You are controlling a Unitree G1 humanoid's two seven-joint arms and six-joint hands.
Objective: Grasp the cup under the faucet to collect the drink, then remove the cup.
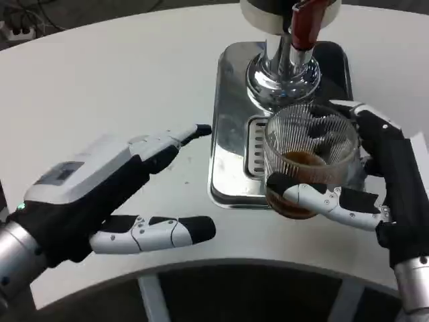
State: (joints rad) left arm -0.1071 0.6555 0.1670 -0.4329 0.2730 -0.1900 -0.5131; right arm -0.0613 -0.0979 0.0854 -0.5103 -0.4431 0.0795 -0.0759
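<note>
over the tray [231,127], right hand [375,194] grips cup [308,157].

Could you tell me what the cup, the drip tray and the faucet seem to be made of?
Cup: looks like clear ribbed glass or plastic; the brown drink shows through.
Drip tray: apparently polished metal, with mirror-like reflections.
Faucet: probably chromed metal, bright and shiny; its dark red handle looks glossy, perhaps plastic.

Silver forearms (white-and-black fingers)

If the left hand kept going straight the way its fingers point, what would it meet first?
That can't be told for sure: the left hand points right and slightly away, but its height above the table is unclear.
</note>
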